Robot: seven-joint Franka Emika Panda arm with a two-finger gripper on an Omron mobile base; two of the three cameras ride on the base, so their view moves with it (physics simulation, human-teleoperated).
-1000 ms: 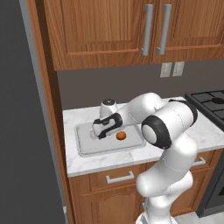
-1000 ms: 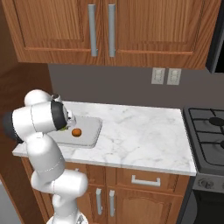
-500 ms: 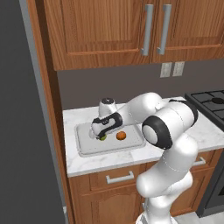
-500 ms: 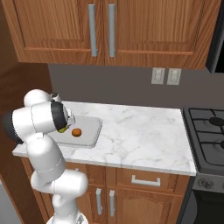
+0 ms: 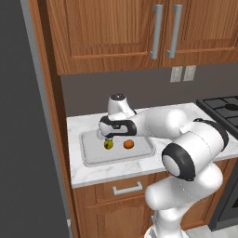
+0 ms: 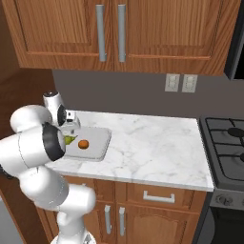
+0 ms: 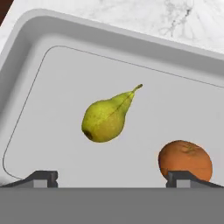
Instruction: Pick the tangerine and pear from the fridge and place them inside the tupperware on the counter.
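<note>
Now your gripper [image 7: 111, 177] hangs just above the tupperware [image 7: 30, 48] with its two fingertips [image 7: 43, 177] spread wide and nothing between them. The pear [image 7: 106, 119] lies on its side on the tray floor directly beneath the gap, stem pointing away from the fingers. The tangerine [image 7: 185, 159] sits on the same floor just beside one fingertip, apart from the pear. From the left base view you can see the pear [image 5: 108, 144] and the tangerine [image 5: 128, 144] side by side under the hand [image 5: 107, 133], inside the tray [image 5: 93, 157], which rests on the counter [image 5: 88, 173].

Judging from how things lie, both fruits are already where the task wants them, so your risk is mostly in leaving.

- If you lift off at a slant toward the tangerine's side, the near fingertip could clip it and send it rolling; the raised rim should stop it, but a hard knock might carry it over.
- If you dip before rising, the fingers could press on the pear and skid it.
- If you swing sideways while low, the hand could catch the tray wall and drag the whole tray along the marble.

Rising straight away from the tray floor looks safest.
</note>
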